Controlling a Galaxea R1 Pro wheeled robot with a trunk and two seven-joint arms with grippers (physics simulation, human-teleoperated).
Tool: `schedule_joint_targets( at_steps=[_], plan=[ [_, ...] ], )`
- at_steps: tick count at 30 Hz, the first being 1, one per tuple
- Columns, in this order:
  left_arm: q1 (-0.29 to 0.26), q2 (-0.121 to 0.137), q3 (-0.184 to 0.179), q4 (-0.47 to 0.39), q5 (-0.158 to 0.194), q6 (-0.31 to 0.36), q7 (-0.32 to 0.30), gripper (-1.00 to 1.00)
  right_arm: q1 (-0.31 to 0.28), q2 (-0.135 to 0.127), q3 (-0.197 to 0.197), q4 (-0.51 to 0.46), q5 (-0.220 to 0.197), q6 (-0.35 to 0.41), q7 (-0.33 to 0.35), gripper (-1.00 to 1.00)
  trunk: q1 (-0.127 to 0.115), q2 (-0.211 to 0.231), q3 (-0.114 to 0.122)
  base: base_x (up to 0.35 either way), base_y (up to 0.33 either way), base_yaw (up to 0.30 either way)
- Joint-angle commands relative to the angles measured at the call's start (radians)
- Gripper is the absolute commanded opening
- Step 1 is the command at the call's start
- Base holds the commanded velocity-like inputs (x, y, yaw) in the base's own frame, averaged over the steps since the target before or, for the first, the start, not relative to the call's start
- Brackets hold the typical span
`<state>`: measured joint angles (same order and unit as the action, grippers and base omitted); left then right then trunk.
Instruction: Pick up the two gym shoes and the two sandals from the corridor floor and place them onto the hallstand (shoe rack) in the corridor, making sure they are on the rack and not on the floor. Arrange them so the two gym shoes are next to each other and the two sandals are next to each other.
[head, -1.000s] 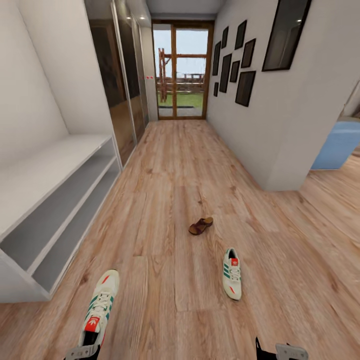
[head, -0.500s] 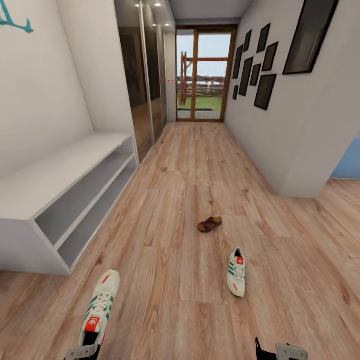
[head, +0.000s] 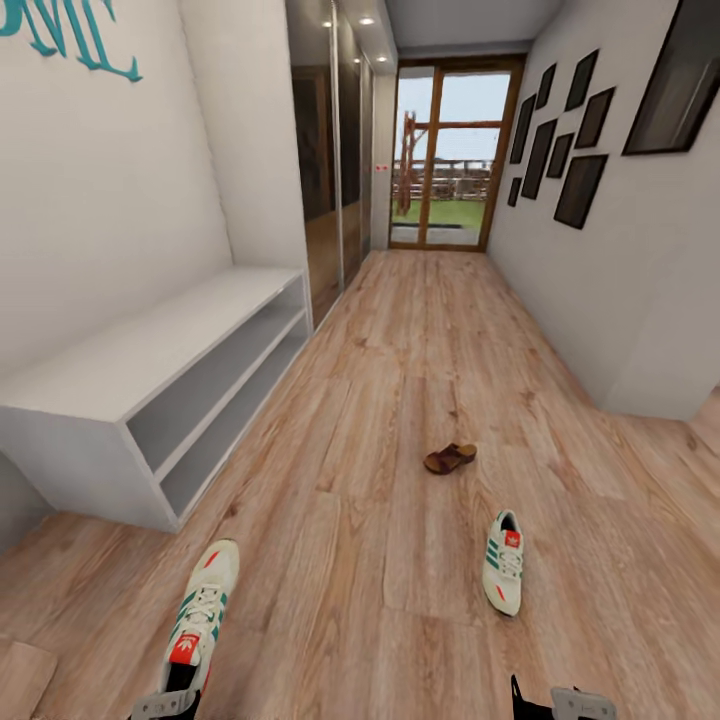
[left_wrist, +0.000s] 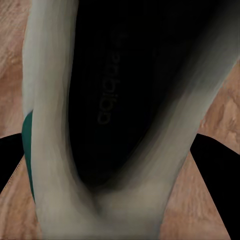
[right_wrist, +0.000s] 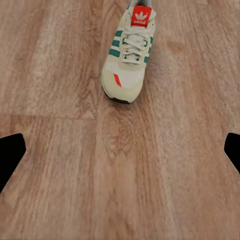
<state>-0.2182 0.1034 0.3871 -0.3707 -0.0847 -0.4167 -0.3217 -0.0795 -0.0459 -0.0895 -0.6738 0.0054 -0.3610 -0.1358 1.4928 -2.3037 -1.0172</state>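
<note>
White leather with green stripes is showing at the near edge of the head view, where the left end effector (head: 165, 703) is holding one gym shoe (head: 200, 615) by its heel, toe pointing away toward the shoe rack (head: 140, 365). In the left wrist view the shoe's dark inside (left_wrist: 120, 90) is sitting right against the camera with the black fingers (left_wrist: 212, 165) flanking it on both sides, so this end effector is pinching the shoe. The right end effector (head: 555, 703) is carrying nothing; its fingertips (right_wrist: 10, 150) are standing wide apart at the two sides of the right wrist view, spread over bare corridor floor (head: 400, 350).

The second gym shoe (head: 503, 560) is lying on the floor ahead of the right arm, and one brown sandal (head: 450, 458) is lying farther along the corridor, well apart from the rack. I cannot find the other sandal in these pictures.

The step in hand looks like carrying the first gym shoe to the rack, which is standing against the left wall with nothing visible on its top or its open shelves. The next move is likely calling for the base to be closing in on the rack's near end, then the left arm reaching out to set the shoe flat on a shelf or the top, leaving room beside it for its partner
</note>
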Motion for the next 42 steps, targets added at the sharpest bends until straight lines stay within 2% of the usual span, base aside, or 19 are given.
schedule_joint_targets(
  at_steps=[1, 11, 22, 42],
  plan=[
    [-0.001, -0.001, 0.009, 0.001, -0.009, -0.004, -0.007, -1.0, 0.0, 0.0, 0.001, 0.0, 0.001, -0.003, -0.003, 1.0, 0.0, 0.0, 0.0, 0.0, 0.0, 0.235],
    [-0.001, -0.001, 0.01, 0.001, -0.009, -0.004, -0.006, -1.0, 0.0, 0.0, 0.001, 0.002, 0.002, -0.003, -0.003, 1.0, 0.0, 0.0, 0.01, -0.018, -0.013, 0.235],
    [-0.001, 0.001, 0.011, 0.001, -0.009, -0.004, -0.006, -1.0, 0.0, 0.0, 0.001, 0.002, 0.002, -0.003, -0.003, 1.0, 0.0, 0.0, 0.02, -0.217, -0.142, 0.235],
    [-0.001, 0.001, 0.012, 0.001, -0.007, -0.004, -0.005, -1.0, 0.0, 0.0, 0.001, 0.002, 0.001, -0.003, -0.003, 1.0, 0.0, 0.0, 0.038, -0.009, -0.006, 0.235]
  ],
)
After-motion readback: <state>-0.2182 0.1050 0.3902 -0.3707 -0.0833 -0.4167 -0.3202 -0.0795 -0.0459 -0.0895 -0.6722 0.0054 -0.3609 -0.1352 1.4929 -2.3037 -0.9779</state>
